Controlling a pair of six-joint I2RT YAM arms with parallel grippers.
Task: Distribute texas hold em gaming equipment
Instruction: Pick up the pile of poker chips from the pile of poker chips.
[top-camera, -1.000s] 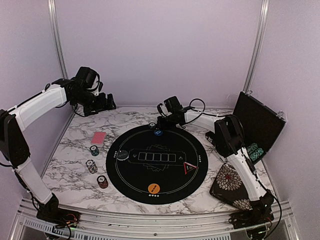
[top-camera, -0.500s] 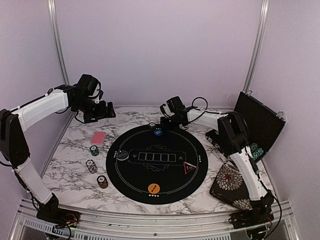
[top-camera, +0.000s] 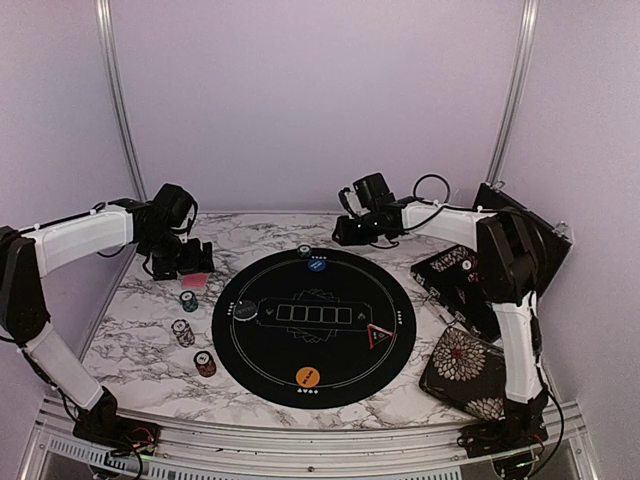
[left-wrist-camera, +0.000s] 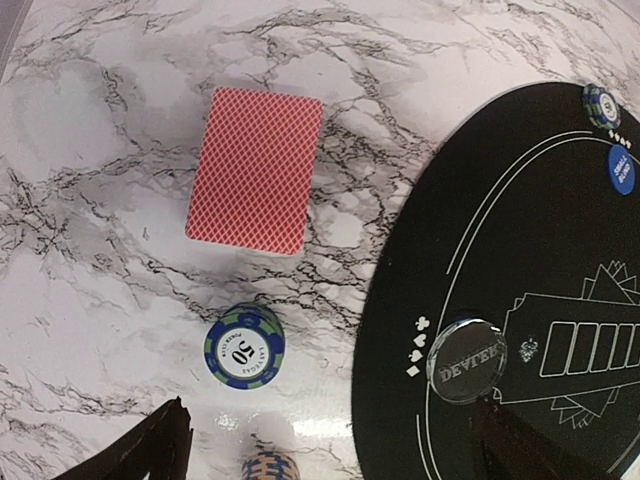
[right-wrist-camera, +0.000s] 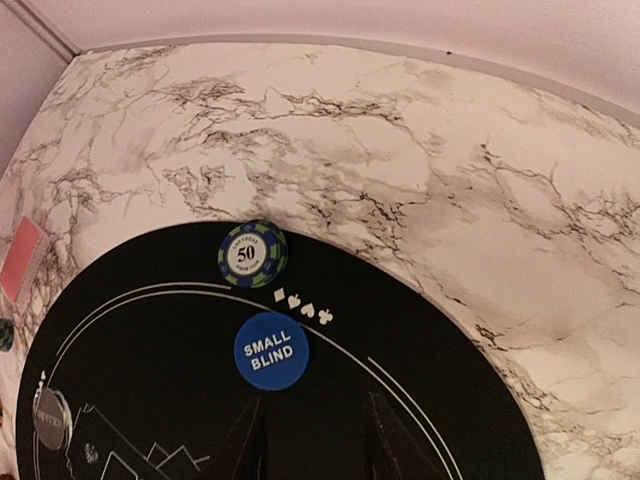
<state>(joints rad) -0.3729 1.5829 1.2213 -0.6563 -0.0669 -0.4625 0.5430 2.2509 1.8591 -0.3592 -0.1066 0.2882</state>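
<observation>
Cards lie face down on the marble, just left of the black mat, below my left gripper, which is spread wide and empty. My right gripper, slightly parted and holding nothing, hovers over the mat's far edge, where 1 chip stack sits beside the blue disc.

Left arm, left of the round black mat, and right arm, right of it: white shell links, black joint housings. Left hand and right hand: black. A thin black cable loops off the right arm.
</observation>
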